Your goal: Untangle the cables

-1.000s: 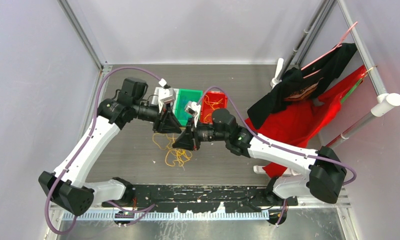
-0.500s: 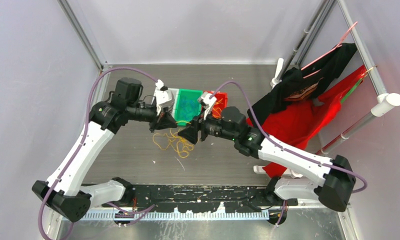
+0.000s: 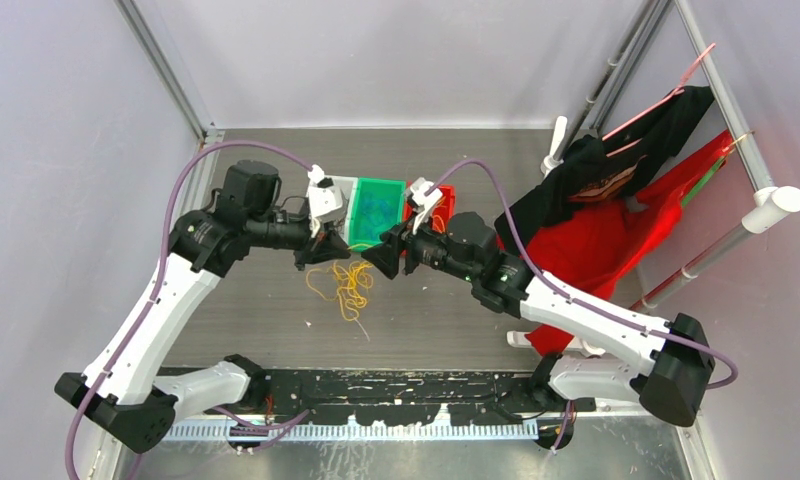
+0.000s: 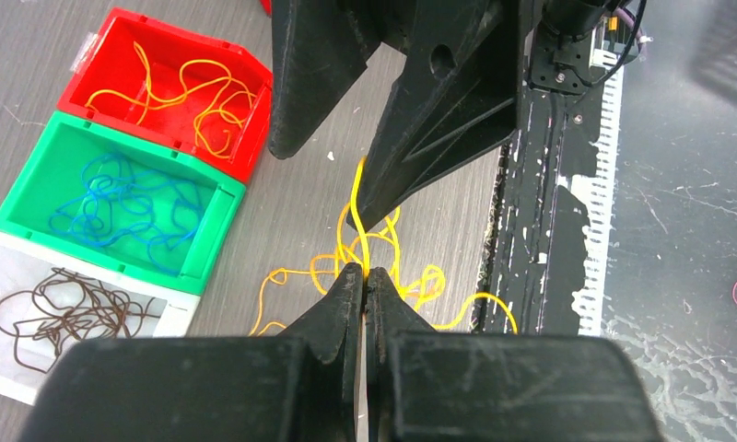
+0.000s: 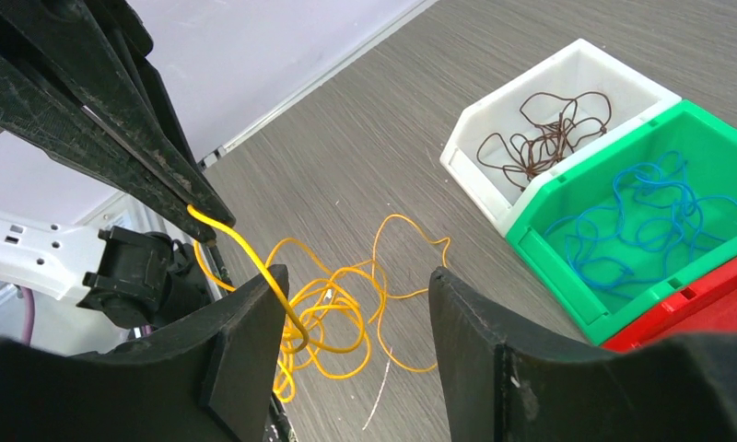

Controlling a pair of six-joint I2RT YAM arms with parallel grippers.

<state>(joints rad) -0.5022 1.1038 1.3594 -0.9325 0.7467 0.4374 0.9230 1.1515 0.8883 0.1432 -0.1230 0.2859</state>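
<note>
Jaws of the left gripper (image 4: 365, 278) are pressed together on a single yellow strand (image 5: 243, 247). Those of the right gripper (image 5: 351, 285) stand apart with nothing pinched, and that same strand drops just inside one finger.

Standing by the grey table (image 3: 456, 320), I see three bins in a row at its far side. The red bin (image 4: 252, 129) holds loose yellow cables (image 4: 190, 92), the green bin (image 4: 219, 241) holds blue cables (image 4: 116, 207), and the white bin (image 4: 177, 315) holds brown cables (image 4: 65, 308). On the bare table just in front of them, below and between the two grippers, lies the yellow tangle (image 3: 346, 285). It is the only heap not yet sorted. The held strand rises out of it to the left fingertips.

The step looks like drawing this one strand free of the heap. To do it well, I think the right gripper should close low on the strand, close to where it enters the loops. Failing that, it could press the heap down. The left should then lift slowly and straight. A wire this thin can slip from the pads, and curls snag on their neighbours, so a quick pull would likely drag the whole clump up. If loops do rise with it, easing off and regripping nearer the snag seems wiser. The red bin looks like the place for it.
</note>
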